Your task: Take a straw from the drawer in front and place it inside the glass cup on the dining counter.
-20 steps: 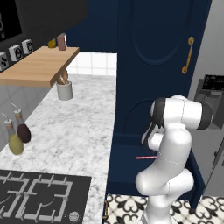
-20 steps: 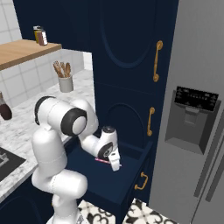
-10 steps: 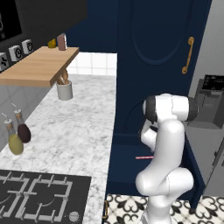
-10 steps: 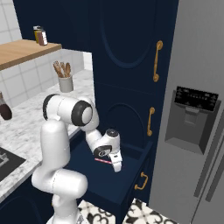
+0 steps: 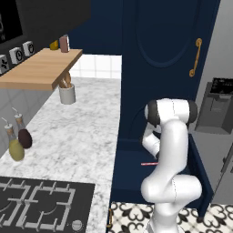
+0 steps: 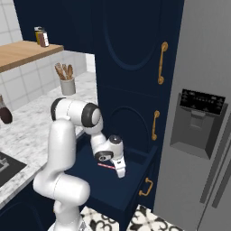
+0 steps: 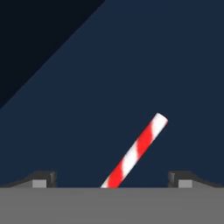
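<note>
Step in hand: judged from the frames, closing in on the straw (image 7: 136,151) to grasp it; lifting it out and carrying it to the glass cup is not yet begun.
Landmark: the drawer (image 6: 135,180), pulled open below the tall navy cabinet doors (image 6: 131,54), just beside the end of the marble desk (image 5: 77,136) that carries the hob (image 5: 36,205).
Straw: red and white striped, lying flat on the drawer floor, near its middle. In the right base view it shows as a short red line (image 6: 107,165) just under the hand; in the left base view its end (image 5: 147,163) pokes out beside the arm.
Fingers: the gripper (image 6: 120,171) hangs inside the drawer, low over its floor. In the hand view the two fingertips (image 7: 43,178) stand wide apart, holding nothing, and the straw runs up between them at a slant, closer to neither.
Contact: I cannot tell whether the tips touch the drawer floor yet.
How to do it well: the straw lies oblique to the line between the tips, so turning the wrist until it crosses that line squarely should give a surer pinch.
Descent: go down gently; the straw is thin and round and will likely roll if one tip nudges it first.
Grip point: aim near the straw's middle so it hangs level when raised.
Risk: the drawer walls are near the hand, so lift straight up before swinging away.
</note>
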Robot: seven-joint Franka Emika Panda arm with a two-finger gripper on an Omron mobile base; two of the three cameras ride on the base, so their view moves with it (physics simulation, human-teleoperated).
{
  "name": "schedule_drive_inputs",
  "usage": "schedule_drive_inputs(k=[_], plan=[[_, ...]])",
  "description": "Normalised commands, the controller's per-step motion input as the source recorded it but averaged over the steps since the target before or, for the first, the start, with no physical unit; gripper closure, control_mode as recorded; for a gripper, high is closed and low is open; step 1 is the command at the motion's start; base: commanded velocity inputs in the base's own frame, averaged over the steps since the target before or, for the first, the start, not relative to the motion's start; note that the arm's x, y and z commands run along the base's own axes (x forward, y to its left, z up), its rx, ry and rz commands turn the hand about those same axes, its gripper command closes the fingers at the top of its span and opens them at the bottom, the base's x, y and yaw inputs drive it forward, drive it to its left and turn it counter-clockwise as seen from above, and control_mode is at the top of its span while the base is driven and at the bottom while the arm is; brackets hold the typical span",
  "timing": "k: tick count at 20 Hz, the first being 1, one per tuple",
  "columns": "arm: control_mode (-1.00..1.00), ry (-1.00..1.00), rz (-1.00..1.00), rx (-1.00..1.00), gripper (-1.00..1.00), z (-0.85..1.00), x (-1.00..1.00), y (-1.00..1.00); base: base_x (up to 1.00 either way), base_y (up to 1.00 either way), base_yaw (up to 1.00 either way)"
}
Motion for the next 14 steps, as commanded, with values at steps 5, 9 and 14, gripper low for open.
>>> schedule_drive_inputs(k=[5,9,14], plan=[[-1.00,0.07,0.00,0.00,-1.00,-0.19,0.36,0.00,0.00,0.00,0.00],[-1.00,0.11,0.00,0.01,1.00,-0.32,0.15,0.00,0.00,0.00,0.00],[-1.00,0.12,0.00,0.05,1.00,-0.35,0.02,0.00,0.00,0.00,0.00]])
